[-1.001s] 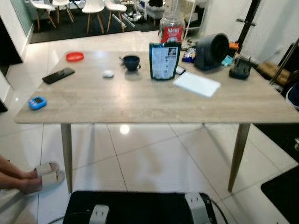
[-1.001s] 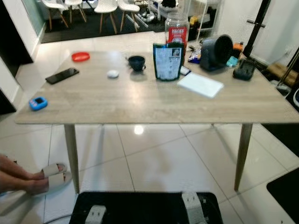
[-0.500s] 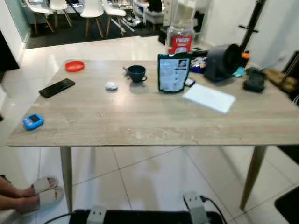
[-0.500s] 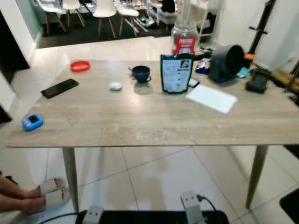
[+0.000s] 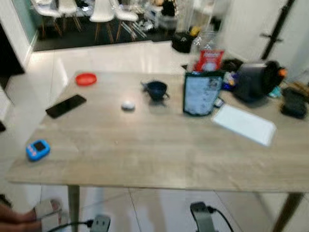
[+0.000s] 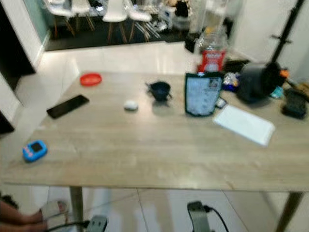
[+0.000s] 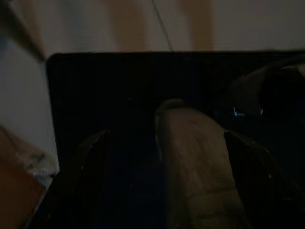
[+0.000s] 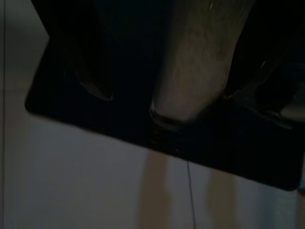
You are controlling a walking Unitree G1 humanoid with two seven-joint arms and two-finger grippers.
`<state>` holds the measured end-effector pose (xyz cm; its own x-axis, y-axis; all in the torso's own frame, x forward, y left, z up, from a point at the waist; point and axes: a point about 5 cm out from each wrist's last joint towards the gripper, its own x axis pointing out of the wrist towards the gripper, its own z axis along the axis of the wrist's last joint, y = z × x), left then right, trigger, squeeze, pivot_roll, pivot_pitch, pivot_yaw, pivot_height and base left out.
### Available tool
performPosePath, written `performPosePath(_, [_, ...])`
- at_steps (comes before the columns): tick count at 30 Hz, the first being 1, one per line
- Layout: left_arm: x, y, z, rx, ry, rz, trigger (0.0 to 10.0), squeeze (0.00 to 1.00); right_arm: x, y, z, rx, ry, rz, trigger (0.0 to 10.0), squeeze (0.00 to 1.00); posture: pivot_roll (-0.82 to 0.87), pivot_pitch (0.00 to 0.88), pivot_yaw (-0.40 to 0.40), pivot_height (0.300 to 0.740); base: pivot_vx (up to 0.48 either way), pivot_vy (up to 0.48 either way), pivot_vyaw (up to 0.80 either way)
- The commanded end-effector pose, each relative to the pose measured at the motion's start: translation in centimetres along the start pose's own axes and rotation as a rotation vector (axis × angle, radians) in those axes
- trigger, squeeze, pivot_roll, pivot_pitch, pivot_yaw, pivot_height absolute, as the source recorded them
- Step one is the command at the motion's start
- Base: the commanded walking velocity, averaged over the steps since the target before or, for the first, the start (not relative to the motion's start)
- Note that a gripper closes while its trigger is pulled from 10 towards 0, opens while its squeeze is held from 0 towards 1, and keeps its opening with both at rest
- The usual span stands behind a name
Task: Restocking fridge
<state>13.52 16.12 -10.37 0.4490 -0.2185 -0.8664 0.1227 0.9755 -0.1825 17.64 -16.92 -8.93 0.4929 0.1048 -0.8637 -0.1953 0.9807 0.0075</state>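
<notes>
Wooden table [image 5: 145,154] holds a blue-green pouch [image 5: 202,94] standing upright.

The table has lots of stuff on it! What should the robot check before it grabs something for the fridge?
1. Table close in front: ok.
2. Picture sharp enough to aim: not ok, blurred.
3. Blue pouch standing upright: ok.
4. Red-labelled jar reachable: cannot tell, it stands behind the pouch.
5. Phone and blue gadget out of the way, at the robot's left: ok.
6. Grippers ready: cannot tell, wrist views too dark.
</notes>
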Motion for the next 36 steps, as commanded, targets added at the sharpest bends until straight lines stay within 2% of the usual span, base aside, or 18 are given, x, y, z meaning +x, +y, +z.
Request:
performPosePath(1, [-0.11,-0.21,-1.01,-0.010,0.036,-0.013,10.0,0.00,-0.04,-0.08,-0.37,0.015,0.010,-0.016,10.0,0.00,0.05,0.000,0.015,0.740,0.000,0.000,0.00])
performPosePath(4, [-0.12,-0.29,-1.07,-0.005,0.041,-0.031,10.0,0.00,-0.08,-0.29,-0.49,0.055,0.013,-0.028,10.0,0.00,0.05,0.000,0.013,0.740,0.000,-0.105,0.00])
performPosePath(21, [-0.11,-0.51,-1.31,-0.005,0.052,-0.042,10.0,0.00,-0.10,-0.43,-0.60,0.030,0.029,-0.039,10.0,0.00,0.05,0.000,0.010,0.740,0.000,-0.424,-0.05])
performPosePath(29, [-0.10,-0.34,-1.16,-0.021,0.044,-0.023,10.0,0.00,-0.10,-0.43,-0.64,0.024,0.033,-0.038,10.0,0.00,0.05,0.000,0.010,0.740,0.000,0.000,-0.76])
performPosePath(36, [-0.14,-0.29,-1.15,-0.015,0.040,-0.030,10.0,0.00,-0.11,-0.44,-0.64,0.028,0.030,-0.041,10.0,0.00,0.05,0.000,0.009,0.740,0.000,0.000,0.00])
